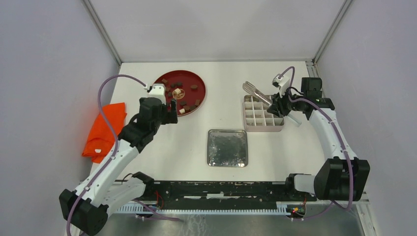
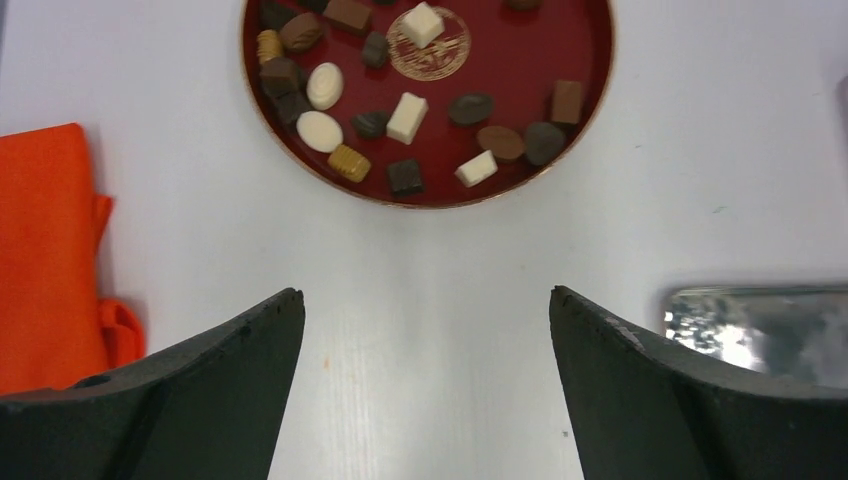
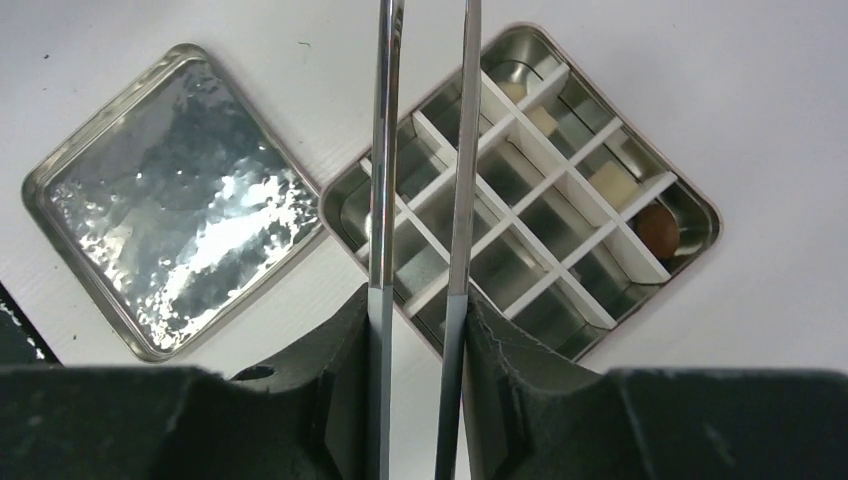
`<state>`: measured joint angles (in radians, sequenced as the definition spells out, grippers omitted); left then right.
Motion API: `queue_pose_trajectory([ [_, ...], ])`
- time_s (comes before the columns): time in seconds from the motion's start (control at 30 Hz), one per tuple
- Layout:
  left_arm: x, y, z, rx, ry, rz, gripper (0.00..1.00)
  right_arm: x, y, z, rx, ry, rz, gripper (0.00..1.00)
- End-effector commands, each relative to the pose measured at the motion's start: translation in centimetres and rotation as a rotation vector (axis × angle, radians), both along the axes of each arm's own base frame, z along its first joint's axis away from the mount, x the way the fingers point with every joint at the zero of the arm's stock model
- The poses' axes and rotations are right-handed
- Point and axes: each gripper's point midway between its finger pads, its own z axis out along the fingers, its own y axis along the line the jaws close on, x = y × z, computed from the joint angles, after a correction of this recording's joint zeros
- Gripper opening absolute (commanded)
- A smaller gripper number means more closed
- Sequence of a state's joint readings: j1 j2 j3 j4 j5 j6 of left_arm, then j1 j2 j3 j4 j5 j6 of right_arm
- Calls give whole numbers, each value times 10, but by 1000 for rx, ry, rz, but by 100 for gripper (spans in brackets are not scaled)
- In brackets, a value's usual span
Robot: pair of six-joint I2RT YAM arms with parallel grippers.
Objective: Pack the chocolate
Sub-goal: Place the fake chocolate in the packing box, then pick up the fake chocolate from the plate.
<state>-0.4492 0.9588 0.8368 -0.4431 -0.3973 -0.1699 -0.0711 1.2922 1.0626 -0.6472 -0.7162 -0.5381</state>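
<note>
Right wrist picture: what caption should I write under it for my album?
Right gripper holds metal tongs over the gridded box, a few chocolates inside, shiny tray alongside.

We see a white rectangular table [image 1: 295,152] with a matte top, closed in by pale walls on the left, right and far sides. On its far left part lies a round dark-red plate [image 1: 188,77] with a low rim. Nearer than the plate, at the left edge, lies a crumpled bright-orange cloth [image 1: 104,130], apart from the plate. Close to the middle of the table we find a square silvery metal lid [image 1: 227,147] with rounded corners, lying flat. Farther off and to the right of it sits a pale square tin [image 1: 264,129] with white grid dividers, touching the lid at the corner. Along the near edge runs a black mounting rail [image 1: 226,189].
</note>
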Motion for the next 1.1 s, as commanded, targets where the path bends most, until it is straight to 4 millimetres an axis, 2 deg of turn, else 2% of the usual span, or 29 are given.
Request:
queue_pose_trajectory([
  [0.0,-7,-33,48,-304,-96,-50,98,2,20,31,35,-110,62,38],
  [0.2,-17,-46,68,-468,-131,-64,100,-1,43,41,48,-145,127,38],
  [0.43,-20,-53,83,-540,-125,-76,100,-5,66,50,60,-172,184,37],
  [0.73,-25,-50,79,-477,-73,-89,100,-6,98,59,41,-195,248,38],
  [1.07,-22,-42,87,-428,-107,-72,100,-3,153,68,-4,-211,356,37],
])
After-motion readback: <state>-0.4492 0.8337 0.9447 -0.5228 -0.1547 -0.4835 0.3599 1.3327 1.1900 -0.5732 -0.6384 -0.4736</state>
